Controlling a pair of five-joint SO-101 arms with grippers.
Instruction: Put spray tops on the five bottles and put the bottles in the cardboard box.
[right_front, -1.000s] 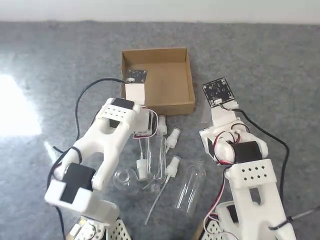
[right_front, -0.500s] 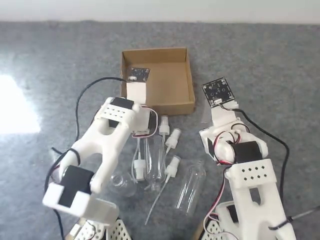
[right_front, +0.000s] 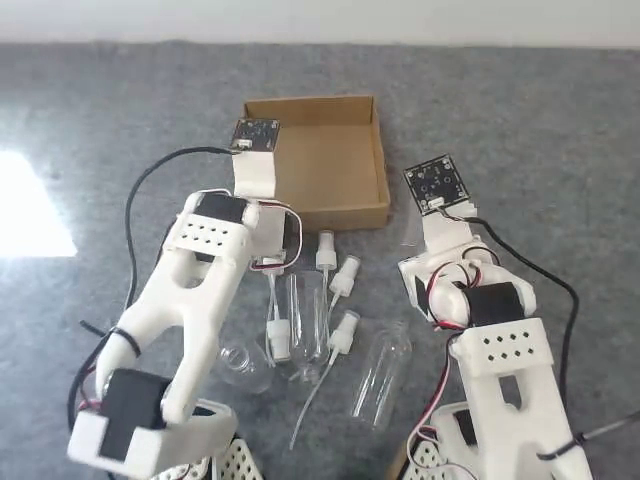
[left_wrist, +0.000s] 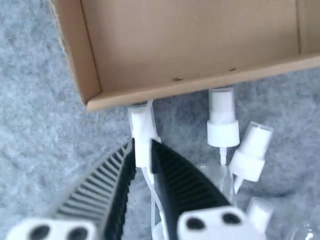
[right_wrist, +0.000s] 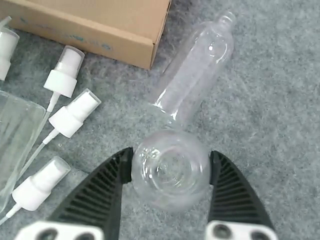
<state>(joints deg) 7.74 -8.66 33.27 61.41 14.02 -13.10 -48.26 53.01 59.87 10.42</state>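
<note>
Left gripper (left_wrist: 142, 147) hovers empty over a spray top (left_wrist: 141, 122), right gripper (right_wrist: 171, 155) clamps a bottle (right_wrist: 170, 177); apparently no bottle is capped, none in the box (left_wrist: 92, 65) ahead.

Camera layout: one overhead, two on the wrists.
The high view looks steeply down on the desk (right_front: 560, 120) from behind both arms, taking in the box (right_front: 330, 160). Each wrist view looks down close along its own jaws. All three share the box's near wall and the spray tops (right_front: 345, 275) beside it.
</note>
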